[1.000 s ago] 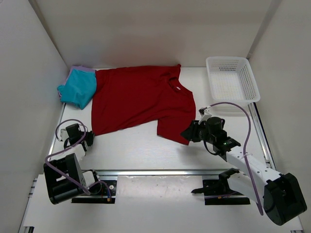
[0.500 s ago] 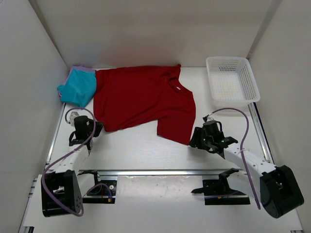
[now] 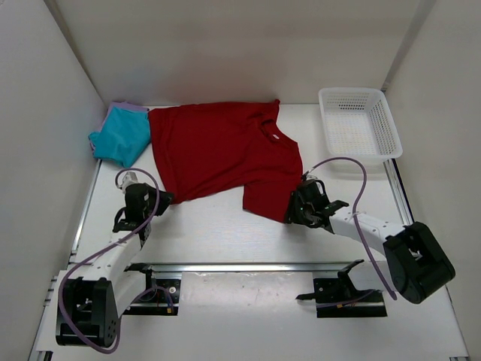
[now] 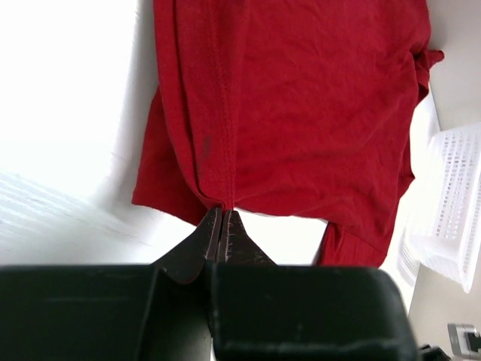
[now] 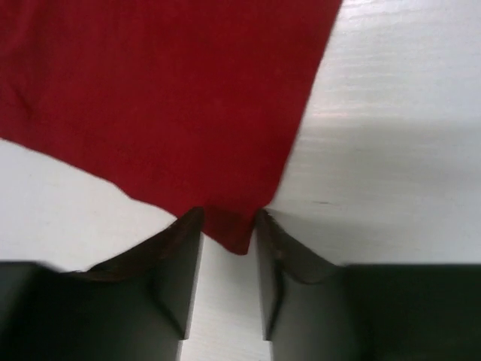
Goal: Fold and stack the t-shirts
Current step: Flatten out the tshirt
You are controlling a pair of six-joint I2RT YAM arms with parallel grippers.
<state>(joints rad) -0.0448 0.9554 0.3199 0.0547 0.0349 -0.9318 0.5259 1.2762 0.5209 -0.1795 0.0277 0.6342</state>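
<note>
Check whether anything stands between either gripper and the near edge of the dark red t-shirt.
Nothing visible does. The left gripper is shut on the hem of the dark red t-shirt. The right gripper has its jaws open around the shirt's near-right corner, with only bare table beside it.

One high rear overhead view, two close low wrist views, all on the red t-shirt (image 3: 218, 150)

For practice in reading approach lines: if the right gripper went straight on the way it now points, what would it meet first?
The dark red t-shirt: its corner already lies between the right gripper's open fingers, so further travel probably meets only more cloth.
</note>
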